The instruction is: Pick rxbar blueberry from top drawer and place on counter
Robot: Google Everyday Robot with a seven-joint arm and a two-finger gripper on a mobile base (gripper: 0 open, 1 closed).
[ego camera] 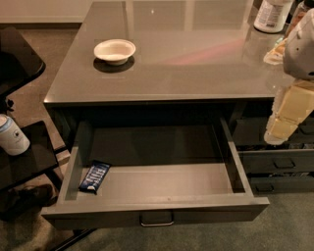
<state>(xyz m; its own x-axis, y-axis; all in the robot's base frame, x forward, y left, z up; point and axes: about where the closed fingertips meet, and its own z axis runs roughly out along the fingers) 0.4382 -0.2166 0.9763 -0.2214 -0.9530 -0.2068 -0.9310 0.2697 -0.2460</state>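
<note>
Closest up: handle [157, 219] on the front of the drawer [162, 203], pulled fully out. Lying flat inside, far left of the pincer [275, 133] and lower, close by the left wall near the front: bar [94, 177], dark blue wrapper. Hanging in front of the right end of the counter [196, 63], above the lower drawers [277, 162]: the pincer itself, nothing visibly in it; how far open, cannot tell.

Long reach across, then. Could clip the drawer's right wall or the counter lip on the way over. Could shove the bar against the left wall and skid it along the smooth floor instead of lifting it; flat, slick wrapper, probably little to bite on. Could knock the bowl [114, 51], up and left of the pincer, when setting down.

Writing now: white lettering on the bar, not readable. Label on the bottle [271, 14] above the pincer, likewise no words to make out. Nothing legible on the can [12, 136] far left.
</note>
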